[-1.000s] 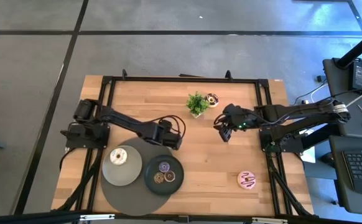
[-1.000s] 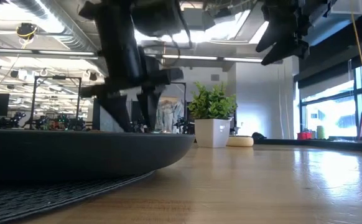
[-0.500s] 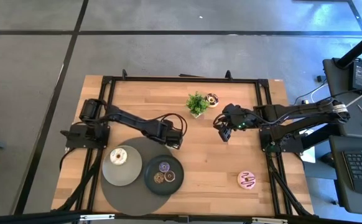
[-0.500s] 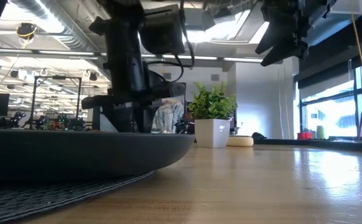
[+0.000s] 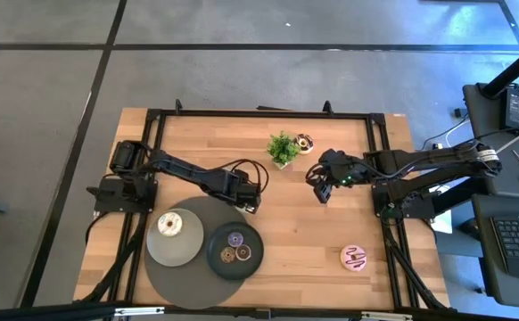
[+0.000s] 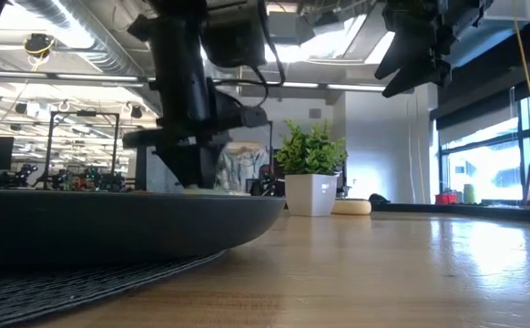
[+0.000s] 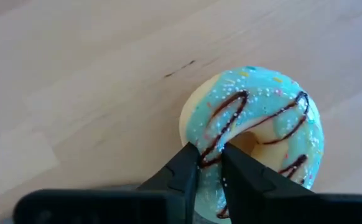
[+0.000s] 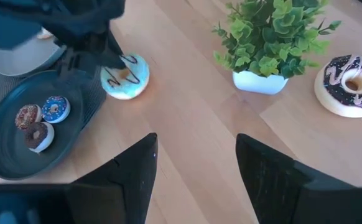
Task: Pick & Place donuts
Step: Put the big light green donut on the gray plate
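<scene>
A green-iced donut with dark stripes [image 7: 252, 134] lies flat on the wooden table beside the dark plate [image 8: 7, 149]; my left gripper [image 7: 209, 163] is shut on it. My right gripper [image 8: 196, 174] hangs open above the table's right middle [image 5: 320, 189], holding nothing. A chocolate donut [image 8: 350, 84] lies by the plant. A pink donut [image 5: 354, 258] lies near the right front. A cream donut [image 5: 169, 224] sits on the grey plate. Three tiny donuts [image 5: 235, 250] sit on the dark plate. My left gripper pinches one side of the green donut's ring [image 7: 211, 149] between its two fingers. One fingertip [image 7: 234, 163] stands at the edge of the hole, the other [image 7: 187, 165] on the icing toward the outer rim. The fingers come steeply from above. The donut lies flat on the table.
A small potted plant [image 5: 283, 148] stands at the far middle. The grey plate [image 5: 181, 248] and the dark plate [image 5: 252, 239] rest on a round dark mat [image 5: 193, 278] at the near left. Bare wood lies between the plates and the pink donut.
My left gripper's fingers stood wide apart a second ago. They have since shut on the green donut, while the wrist turned a little over the same spot. My right arm has kept still.
</scene>
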Motion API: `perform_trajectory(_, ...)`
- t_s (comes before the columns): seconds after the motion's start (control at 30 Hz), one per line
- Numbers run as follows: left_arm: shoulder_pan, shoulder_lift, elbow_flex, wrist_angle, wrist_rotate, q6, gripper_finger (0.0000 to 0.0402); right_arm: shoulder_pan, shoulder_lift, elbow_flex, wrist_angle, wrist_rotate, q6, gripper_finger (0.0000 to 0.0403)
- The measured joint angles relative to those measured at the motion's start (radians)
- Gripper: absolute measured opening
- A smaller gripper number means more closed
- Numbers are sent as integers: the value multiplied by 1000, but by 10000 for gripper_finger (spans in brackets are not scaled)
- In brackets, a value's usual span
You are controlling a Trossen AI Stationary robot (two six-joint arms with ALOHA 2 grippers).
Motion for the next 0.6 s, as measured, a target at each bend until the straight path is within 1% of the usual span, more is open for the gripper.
perform_trajectory(0.1, 0, -58, 0, -55, -1, 10, 45, 0, 0, 0, -2, 0, -21, 218)
perform_trajectory(0.2, -20, -147, 0, -121, -1, 41, 41, 0, 0, 0, -3, 0, -25, 218)
perform_trajectory(0.33, -107, -268, 0, -218, 4, 25, 40, 0, 0, 0, -5, 6, -35, 218)
perform_trajectory(0.47, -240, -360, 0, -295, -16, -122, 37, 0, 0, 0, -4, 9, -48, 218)
perform_trajectory(0.6, -384, -392, 0, -385, -57, -339, 31, 0, 0, 0, -3, 44, -49, 218)
